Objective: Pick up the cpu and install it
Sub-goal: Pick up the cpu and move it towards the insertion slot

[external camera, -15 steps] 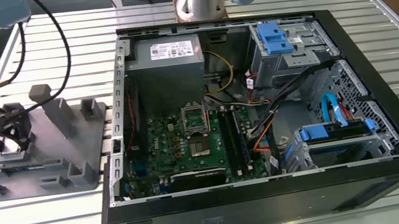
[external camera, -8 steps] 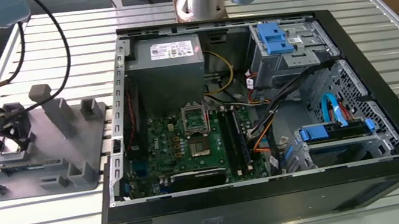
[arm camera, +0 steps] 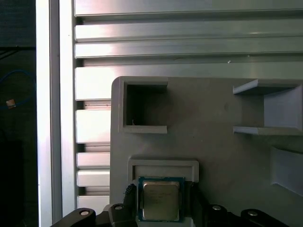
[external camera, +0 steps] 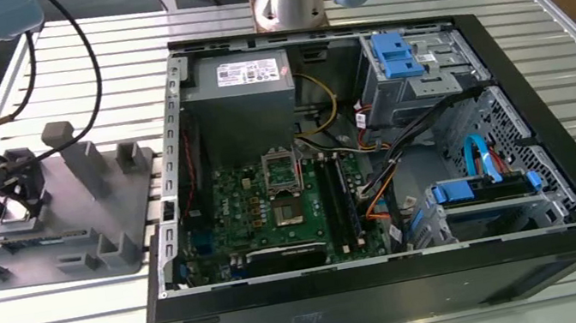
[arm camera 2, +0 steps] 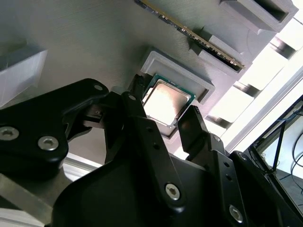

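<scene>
Slatted aluminium table (external camera: pixel 541 8), bright under the lights. An open computer case (external camera: pixel 400 282) lay on it toward the exterior view's right. A grey plastic holder (external camera: pixel 97 200) sat just beside the case on the exterior view's left.

The gripper (external camera: pixel 16 211) was down over the left side of that holder. In both wrist views the cpu (arm camera: pixel 161 199) lay flat in a shallow walled pocket of the holder, silver top up, green rim showing all round. The jaws were set narrow, only a little wider than the chip. One black finger (arm camera 2: pixel 191 125) stood just beside an edge and its partner stood at the opposite edge. No pinch was visible, and the chip looked seated, not raised.

Judged step: taking hold of the cpu in its pocket.

- The fingers looked evenly placed either side, so closing should have met both edges together. An off-centre close could have skewed the chip against the pocket wall.
- Contact belonged on the green edges, low down, not on the metal lid.
- Light force seemed right, as the chip is thin and rigid.
- A level chip would matter at the socket (external camera: pixel 282 171) on the green board (external camera: pixel 262 213) inside the case, well apart from the holder.
</scene>
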`<state>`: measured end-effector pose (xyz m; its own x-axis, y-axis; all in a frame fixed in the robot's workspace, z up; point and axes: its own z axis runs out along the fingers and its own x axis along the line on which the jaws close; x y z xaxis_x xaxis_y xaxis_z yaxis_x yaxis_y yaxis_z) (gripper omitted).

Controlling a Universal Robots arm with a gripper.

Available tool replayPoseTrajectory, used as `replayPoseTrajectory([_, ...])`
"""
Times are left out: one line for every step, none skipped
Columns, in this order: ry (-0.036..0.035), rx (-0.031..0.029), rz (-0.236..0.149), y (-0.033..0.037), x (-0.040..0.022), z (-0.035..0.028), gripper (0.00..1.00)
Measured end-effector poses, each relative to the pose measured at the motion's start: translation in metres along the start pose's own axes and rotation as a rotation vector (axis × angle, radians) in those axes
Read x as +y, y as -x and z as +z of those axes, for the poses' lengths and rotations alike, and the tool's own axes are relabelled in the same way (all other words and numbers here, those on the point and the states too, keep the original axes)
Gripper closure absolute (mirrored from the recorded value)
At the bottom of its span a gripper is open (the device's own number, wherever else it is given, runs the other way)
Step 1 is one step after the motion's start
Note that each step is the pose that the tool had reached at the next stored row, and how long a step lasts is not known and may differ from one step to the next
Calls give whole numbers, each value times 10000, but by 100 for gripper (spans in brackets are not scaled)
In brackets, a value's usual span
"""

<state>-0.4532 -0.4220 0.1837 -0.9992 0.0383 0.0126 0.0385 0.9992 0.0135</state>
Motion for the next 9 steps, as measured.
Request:
replayPoseTrajectory([0,0,0,0,0,0,44])
replayPoseTrajectory([0,0,0,0,0,0,44])
replayPoseTrajectory([0,0,0,0,0,-1,45])
replayPoseTrajectory([-1,0,0,0,0,-1,52])
replayPoseTrajectory([0,0,0,0,0,-1,52])
replayPoseTrajectory([0,0,0,0,0,-1,53])
replayPoseTrajectory([0,0,0,0,0,-1,53])
replayPoseTrajectory([0,0,0,0,0,-1,53])
replayPoseTrajectory([0,0,0,0,0,-1,53])
